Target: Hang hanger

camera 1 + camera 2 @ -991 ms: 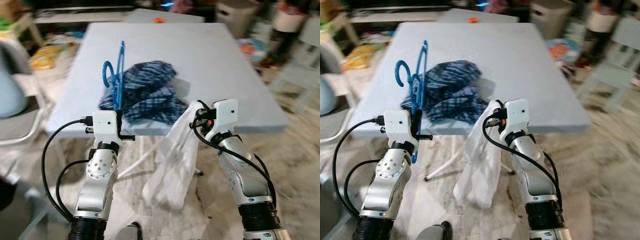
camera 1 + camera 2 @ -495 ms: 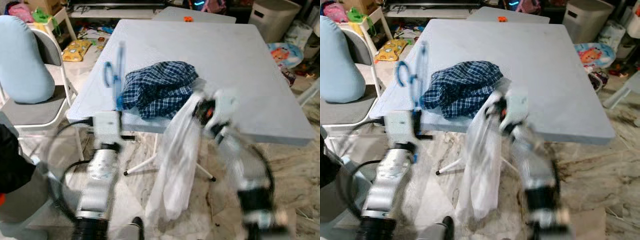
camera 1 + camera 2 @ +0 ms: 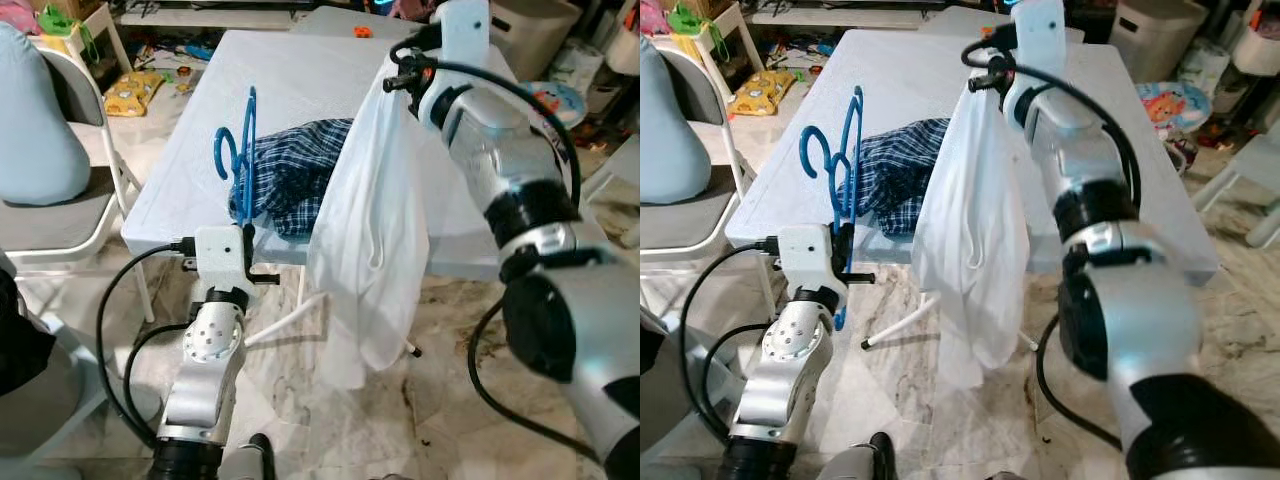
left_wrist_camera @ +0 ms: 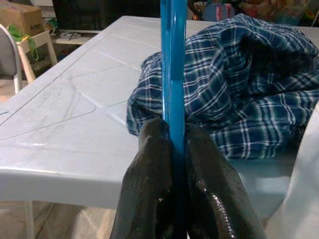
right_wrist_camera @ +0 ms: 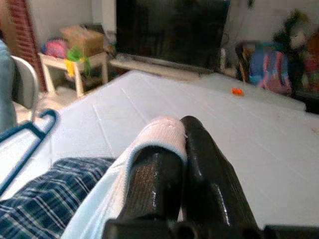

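Now we see our left gripper (image 4: 172, 149) clamped on the blue hanger (image 3: 238, 160), held upright at the worktop (image 3: 300, 80) edge beside the plaid shirt (image 3: 295, 175). Our right gripper (image 5: 182, 144), raised over the worktop, pinches a hanging white garment (image 3: 370, 230).

A pale grey table (image 3: 300, 90) carries a crumpled plaid shirt (image 3: 295, 180) near its front edge.
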